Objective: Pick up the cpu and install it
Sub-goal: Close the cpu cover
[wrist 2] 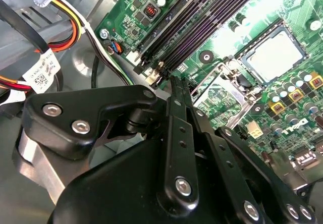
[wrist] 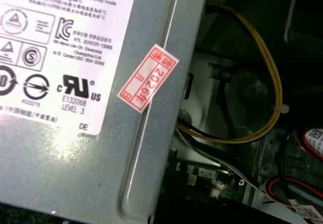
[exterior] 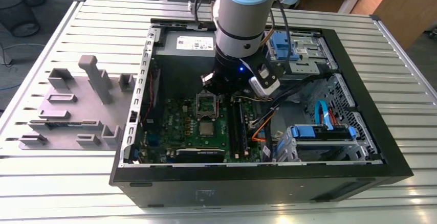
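Spotted cpu [exterior: 206, 128] lying flat in its socket on the board inside the case [exterior: 382, 157], silver top up; same in the second wrist view. Noted dark frame [exterior: 206, 103] just beside it on the far side, swung open. Judging chip placed, clamping left. Hand [exterior: 218, 88] poised over frame; pressed together, holding nothing. Holder blocks [exterior: 75, 106] on tabletop [exterior: 55, 183], exterior view's left of case.

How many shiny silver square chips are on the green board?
1. The cpu sits on the green board, beside the dark open frame. The arm may hide others.
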Robot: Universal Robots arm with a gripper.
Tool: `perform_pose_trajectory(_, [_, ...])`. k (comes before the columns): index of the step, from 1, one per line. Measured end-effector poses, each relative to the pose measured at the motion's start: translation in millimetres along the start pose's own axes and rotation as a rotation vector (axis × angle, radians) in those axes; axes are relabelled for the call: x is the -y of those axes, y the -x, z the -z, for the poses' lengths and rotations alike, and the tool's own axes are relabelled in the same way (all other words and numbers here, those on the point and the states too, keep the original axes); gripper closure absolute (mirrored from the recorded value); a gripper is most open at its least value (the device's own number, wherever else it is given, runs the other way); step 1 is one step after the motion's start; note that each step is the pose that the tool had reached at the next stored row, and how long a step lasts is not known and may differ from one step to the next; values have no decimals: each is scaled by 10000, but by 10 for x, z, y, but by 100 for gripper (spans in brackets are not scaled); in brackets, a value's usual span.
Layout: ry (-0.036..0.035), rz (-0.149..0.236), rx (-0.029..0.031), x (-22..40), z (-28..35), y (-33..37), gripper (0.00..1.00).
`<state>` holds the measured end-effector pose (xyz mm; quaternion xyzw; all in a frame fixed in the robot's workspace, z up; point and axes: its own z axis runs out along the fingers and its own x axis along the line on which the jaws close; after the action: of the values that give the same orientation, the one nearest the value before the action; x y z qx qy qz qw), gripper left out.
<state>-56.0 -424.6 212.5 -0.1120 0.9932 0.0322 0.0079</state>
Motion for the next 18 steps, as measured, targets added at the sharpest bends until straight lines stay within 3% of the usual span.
perform_pose_trajectory(6, [11,483,-29,0,-5,0,89])
perform_pose_trajectory(13, [14,497,-29,-1,-7,1,89])
perform_pose_trajectory(18, [12,502,-31,-44,-15,10,89])
